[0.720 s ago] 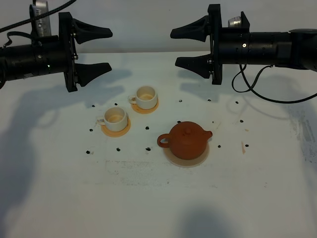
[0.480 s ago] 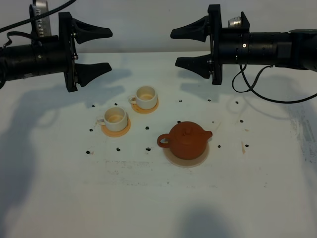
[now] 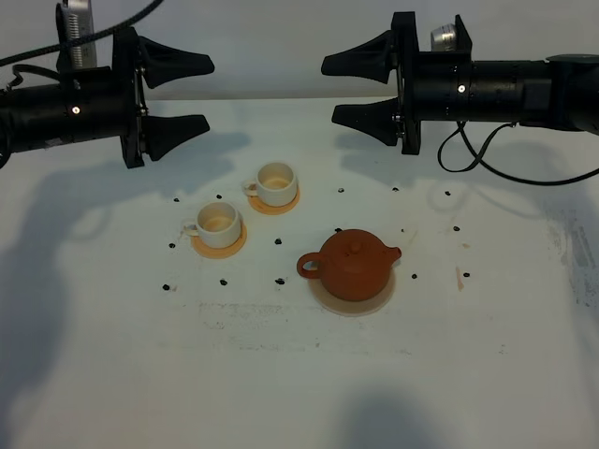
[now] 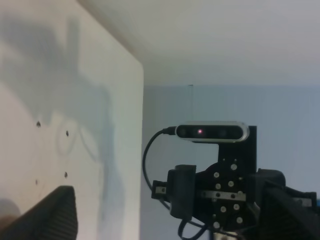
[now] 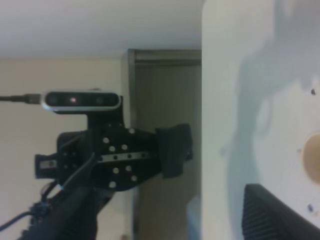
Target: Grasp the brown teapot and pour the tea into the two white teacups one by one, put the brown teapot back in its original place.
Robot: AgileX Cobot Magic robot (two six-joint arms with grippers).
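The brown teapot (image 3: 354,265) stands upright on its pale beige coaster (image 3: 355,303) right of the table's centre, handle to the left and spout to the right. The two white teacups (image 3: 277,182) (image 3: 219,223) sit on small orange-tan coasters to its upper left, each empty. High over the back left of the table my left gripper (image 3: 208,94) (image 4: 165,200) is open and holds nothing. Opposite it, my right gripper (image 3: 328,91) (image 5: 170,210) hovers open and empty over the back right. Both are far from the teapot and cups.
Small black specks (image 3: 279,281) are scattered on the white table (image 3: 281,374) around the cups and teapot. A black cable (image 3: 487,168) hangs from the right arm. Each wrist view looks across at the other arm's camera (image 4: 212,132) (image 5: 82,100).
The left arm has shifted very slightly at the back left. The right arm has shifted very slightly too. The teapot and the cups have not moved.
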